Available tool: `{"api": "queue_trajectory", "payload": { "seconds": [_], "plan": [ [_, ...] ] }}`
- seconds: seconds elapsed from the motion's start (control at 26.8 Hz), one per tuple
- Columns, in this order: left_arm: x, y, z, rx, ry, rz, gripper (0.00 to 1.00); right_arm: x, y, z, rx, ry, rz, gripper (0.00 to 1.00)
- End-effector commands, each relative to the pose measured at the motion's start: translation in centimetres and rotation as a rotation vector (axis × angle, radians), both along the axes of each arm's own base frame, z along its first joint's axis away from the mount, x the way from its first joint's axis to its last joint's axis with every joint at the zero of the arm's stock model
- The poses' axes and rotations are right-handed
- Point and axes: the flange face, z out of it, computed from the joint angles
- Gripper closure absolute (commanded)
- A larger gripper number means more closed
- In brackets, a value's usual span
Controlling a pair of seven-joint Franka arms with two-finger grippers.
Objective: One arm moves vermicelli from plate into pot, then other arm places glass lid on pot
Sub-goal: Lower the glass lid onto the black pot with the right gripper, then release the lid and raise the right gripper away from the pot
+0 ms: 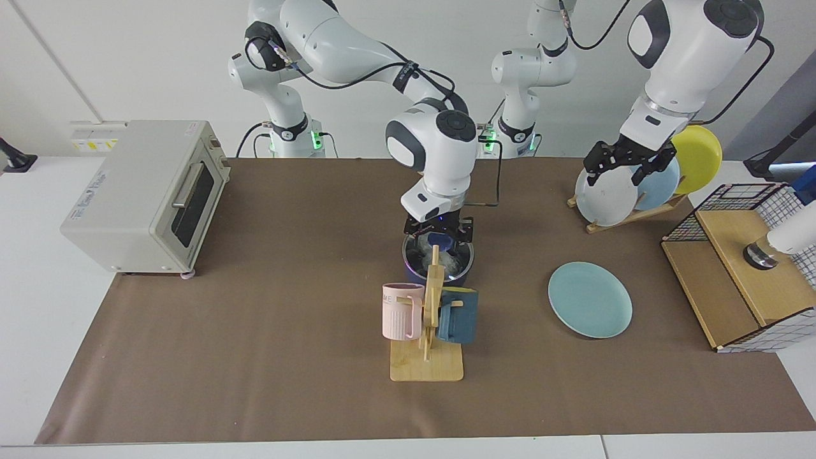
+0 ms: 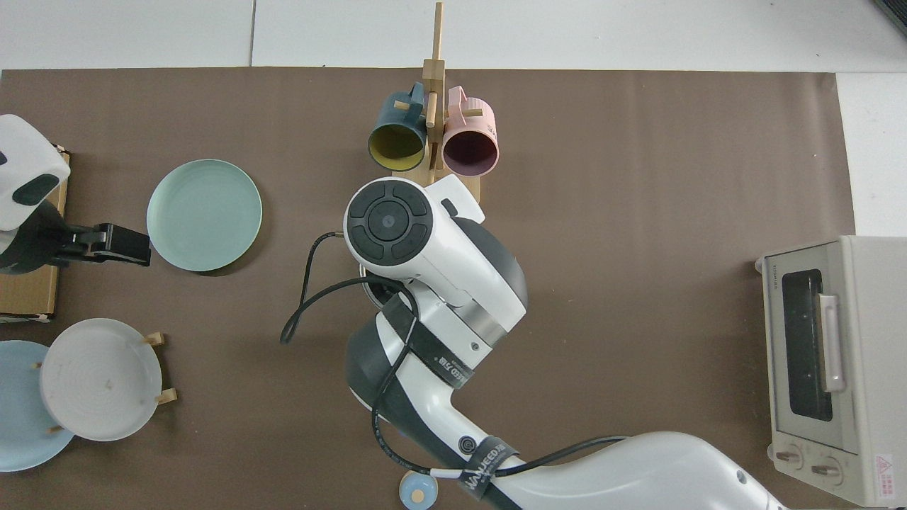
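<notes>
Round clear glass lid [image 1: 438, 250] with blue knob: on small navy saucepan [image 1: 440, 268]; white vermicelli tangle [image 1: 450, 260] inside.
Judged rigid, breakable, slick; lift by knob. Right gripper [image 1: 438, 231] above knob, left gripper [image 1: 626, 163] waiting by upright plates; both open and empty. Teal plate [image 1: 590, 299] bare.

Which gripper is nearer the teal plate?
Left. The left gripper hangs by the plate rack, beyond the teal plate; the right gripper is farther off, over the pot.

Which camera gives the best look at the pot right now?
The facing view. There the pot shows its rim, with the glass lid on it and pale vermicelli inside, under the right gripper, though the mug rack covers its front. In the top view the right arm hides it almost completely.
</notes>
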Motion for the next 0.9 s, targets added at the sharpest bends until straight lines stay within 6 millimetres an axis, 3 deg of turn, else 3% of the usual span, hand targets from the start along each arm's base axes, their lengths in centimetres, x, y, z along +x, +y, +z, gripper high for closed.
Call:
{"api": "queue_trajectory", "payload": {
  "seconds": [0.0,0.19,0.34,0.63,0.86],
  "plan": [
    [-0.3,0.1,0.4,0.019,-0.009,-0.010,0.00,-0.4,-2.2,4.8,0.042,-0.004,0.010,0.00],
    [-0.3,0.1,0.3,0.019,-0.008,-0.010,0.00,-0.1,-5.4,8.7,0.062,-0.034,0.097,0.00],
    [-0.3,0.1,0.3,0.019,-0.008,-0.010,0.00,0.8,-9.7,10.8,0.090,-0.015,0.119,0.00],
    [-0.3,0.1,0.4,0.019,-0.009,-0.010,0.00,3.6,-19.7,13.3,0.057,-0.005,0.115,0.00],
    [-0.3,0.2,0.3,0.019,-0.008,-0.008,0.00,4.1,-27.4,15.2,0.052,0.029,0.100,0.00]
  ]
}}
